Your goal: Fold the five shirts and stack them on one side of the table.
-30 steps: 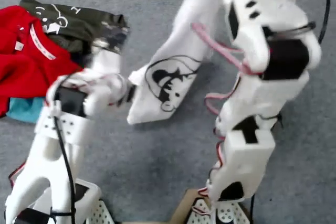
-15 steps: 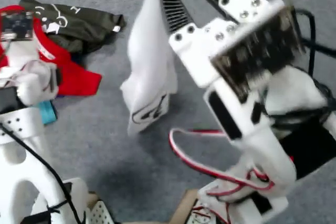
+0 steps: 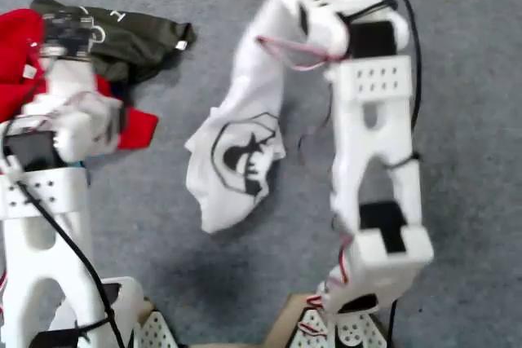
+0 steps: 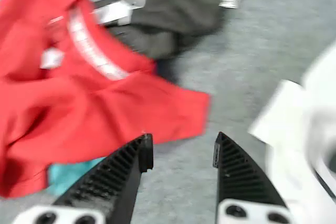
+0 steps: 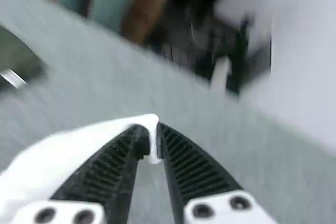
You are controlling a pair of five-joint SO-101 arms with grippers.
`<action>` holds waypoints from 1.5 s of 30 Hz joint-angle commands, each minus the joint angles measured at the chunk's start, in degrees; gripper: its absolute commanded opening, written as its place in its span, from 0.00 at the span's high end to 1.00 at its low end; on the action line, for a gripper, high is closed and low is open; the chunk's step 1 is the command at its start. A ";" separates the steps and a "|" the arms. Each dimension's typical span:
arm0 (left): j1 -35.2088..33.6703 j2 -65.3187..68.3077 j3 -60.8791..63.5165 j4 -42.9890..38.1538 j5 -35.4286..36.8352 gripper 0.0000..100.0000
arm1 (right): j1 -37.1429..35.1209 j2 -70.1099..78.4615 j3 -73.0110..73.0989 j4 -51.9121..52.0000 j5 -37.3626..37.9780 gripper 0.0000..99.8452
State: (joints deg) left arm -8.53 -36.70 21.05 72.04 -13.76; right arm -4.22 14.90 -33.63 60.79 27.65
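Now | right hand [image 5: 152, 141] clenched on hanging white shirt [image 3: 241, 152] | left hand [image 4: 181, 148] released above red shirt [image 4: 79, 103]

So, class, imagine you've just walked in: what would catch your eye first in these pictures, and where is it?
The white shirt with the black print, pinched in the shut right tool and trailing down over the middle of the table. Next, the red shirt heaped with a dark shirt at the left side, with the open left tool above the red one's edge.
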 commanded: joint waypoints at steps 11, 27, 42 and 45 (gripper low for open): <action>32.84 13.54 15.25 -16.70 6.95 0.79 | 18.46 36.26 -25.80 5.10 0.18 0.99; 19.03 27.87 9.10 -23.38 9.14 0.97 | 17.85 60.09 -59.65 16.18 -13.98 0.99; 27.65 28.66 -3.47 -6.33 17.67 0.73 | 17.93 61.58 -61.23 16.00 -13.63 0.99; 28.00 28.66 2.51 -12.13 24.35 0.70 | 17.85 61.67 -61.23 16.00 -13.63 0.99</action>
State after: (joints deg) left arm 18.29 -7.78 20.62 63.34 5.14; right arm 13.45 77.14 -92.79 77.49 14.20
